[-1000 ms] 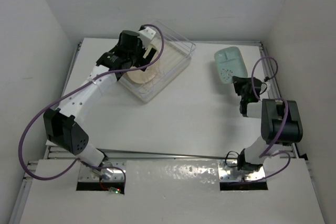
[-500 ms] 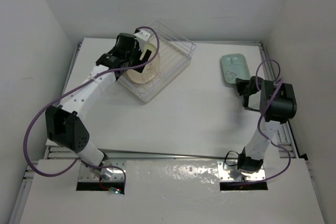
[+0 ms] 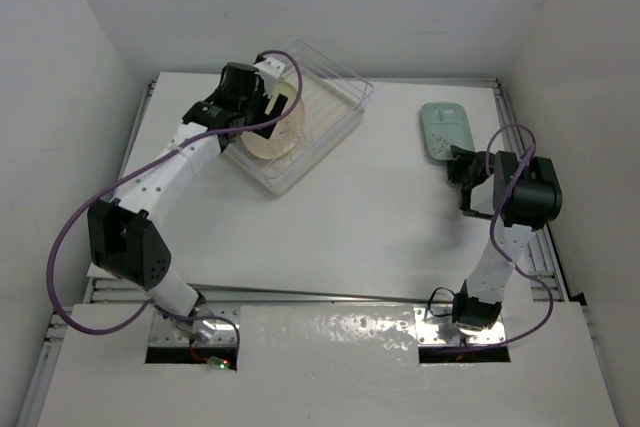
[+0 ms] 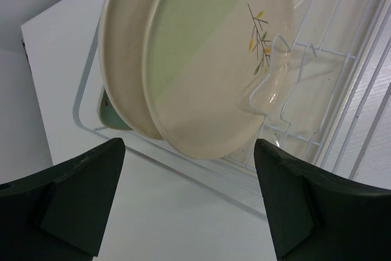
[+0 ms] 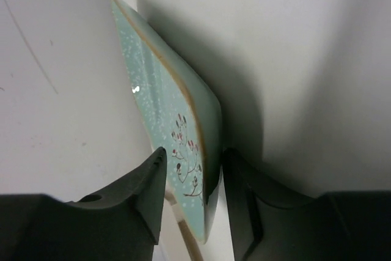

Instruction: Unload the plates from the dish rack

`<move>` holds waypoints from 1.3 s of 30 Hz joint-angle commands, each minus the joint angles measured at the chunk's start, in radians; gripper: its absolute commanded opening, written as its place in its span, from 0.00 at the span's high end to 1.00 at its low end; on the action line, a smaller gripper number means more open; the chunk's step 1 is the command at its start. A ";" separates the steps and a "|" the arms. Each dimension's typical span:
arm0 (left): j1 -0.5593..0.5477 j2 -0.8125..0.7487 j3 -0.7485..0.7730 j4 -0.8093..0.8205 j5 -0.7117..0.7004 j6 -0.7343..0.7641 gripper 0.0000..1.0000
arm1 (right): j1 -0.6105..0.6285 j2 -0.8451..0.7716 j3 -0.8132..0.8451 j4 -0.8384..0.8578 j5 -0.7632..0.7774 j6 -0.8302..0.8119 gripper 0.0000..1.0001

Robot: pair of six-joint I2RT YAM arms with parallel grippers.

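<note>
The clear dish rack (image 3: pixel 340 87) stands at the back left. Two round plates (image 3: pixel 272 139) stand on edge in it. In the left wrist view the front plate (image 4: pixel 214 71) is cream and pale green with a dark sprig mark, and a cream plate (image 4: pixel 122 47) stands behind it. A sliver of a mint-green plate (image 4: pixel 112 111) shows behind both. My left gripper (image 4: pixel 188 145) is open just in front of them, holding nothing; it also shows in the top view (image 3: pixel 268 112). My right gripper (image 3: pixel 458 159) is opening at the near edge of a mint-green rectangular plate (image 3: pixel 447 130), which also shows in the right wrist view (image 5: pixel 165 108).
The rack's white slotted base (image 4: pixel 360 108) and a wire divider (image 4: pixel 269 71) hold the round plates. The white table (image 3: pixel 380 227) has walls on three sides. A purple cable (image 3: pixel 70 237) loops beside the left arm.
My right arm has lowered the mint-green plate to where it now lies low by the table's right edge. My left gripper has shifted slightly at the rack.
</note>
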 commanded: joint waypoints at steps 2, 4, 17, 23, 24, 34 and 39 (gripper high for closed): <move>0.010 0.006 0.039 0.042 0.002 -0.007 0.15 | 0.002 -0.021 -0.058 0.133 0.034 0.101 0.56; 0.010 0.007 0.045 0.044 0.004 -0.003 0.15 | 0.002 -0.023 -0.072 0.143 0.034 0.113 0.54; 0.010 -0.005 0.031 0.051 -0.001 0.003 0.14 | 0.017 -0.063 -0.115 0.073 -0.007 0.132 0.51; 0.010 0.004 0.028 0.071 -0.002 0.023 0.14 | 0.045 -0.135 -0.109 -0.085 -0.007 0.098 0.45; 0.010 0.007 0.027 0.077 -0.005 0.035 0.14 | 0.050 -0.140 -0.109 -0.100 -0.007 0.099 0.45; 0.028 0.144 0.114 0.163 -0.018 0.069 0.44 | 0.053 -0.268 -0.023 -0.550 -0.010 -0.060 0.37; 0.034 0.187 0.137 0.192 -0.036 0.055 0.41 | 0.053 -0.317 -0.041 -0.575 -0.059 -0.141 0.36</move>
